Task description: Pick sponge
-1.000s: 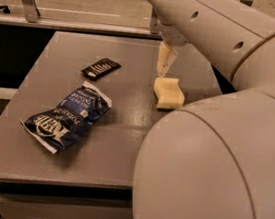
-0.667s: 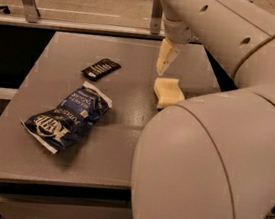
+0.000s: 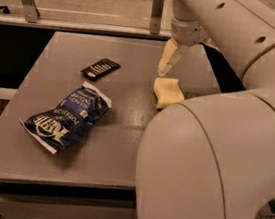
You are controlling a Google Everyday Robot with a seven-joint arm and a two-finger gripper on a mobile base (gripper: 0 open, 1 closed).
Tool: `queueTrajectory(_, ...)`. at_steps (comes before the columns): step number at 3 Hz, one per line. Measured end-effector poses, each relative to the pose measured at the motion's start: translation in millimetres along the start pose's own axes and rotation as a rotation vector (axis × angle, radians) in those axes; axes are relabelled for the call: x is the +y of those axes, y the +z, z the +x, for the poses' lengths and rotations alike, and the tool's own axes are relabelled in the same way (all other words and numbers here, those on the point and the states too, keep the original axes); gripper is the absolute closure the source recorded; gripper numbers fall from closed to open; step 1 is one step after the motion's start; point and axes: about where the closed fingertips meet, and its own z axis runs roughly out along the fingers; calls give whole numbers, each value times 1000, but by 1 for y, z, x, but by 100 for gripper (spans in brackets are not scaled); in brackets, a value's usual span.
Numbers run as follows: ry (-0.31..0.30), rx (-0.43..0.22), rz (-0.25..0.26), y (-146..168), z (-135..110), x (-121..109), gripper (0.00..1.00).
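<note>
The gripper (image 3: 163, 68) is hanging from the wrist of the arm (image 3: 205, 171) over the right half of the desk (image 3: 59, 51), closer to the far edge than to the near one. It is pointing downward and leaning a little toward the left edge. Its pale tip is sitting above the far left corner of the sponge (image 3: 167, 91), and the two are not touching. It is not possible to tell whether the gripper is open or closed, but it is not gripping anything. The sponge, a pale yellow foam block, is lying flat on the grey surface toward the right edge, with its near right part disappearing behind the arm's large white shell. That shell is covering the near right corner of the desk. The small black packet (image 3: 101, 68) is lying well apart from the sponge, to its left, somewhat left of midway between the left and right edges and angling toward the far right corner. The blue snack bag (image 3: 68, 117) is lying crumpled nearer the near left corner, just in front of the packet but not touching it.
</note>
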Motion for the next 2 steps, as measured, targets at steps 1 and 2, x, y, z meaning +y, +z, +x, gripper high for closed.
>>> queueTrajectory(1,-11,49,-22,21,13,-2,0)
queueTrajectory(2,-44,83,-12,34,28,4,0)
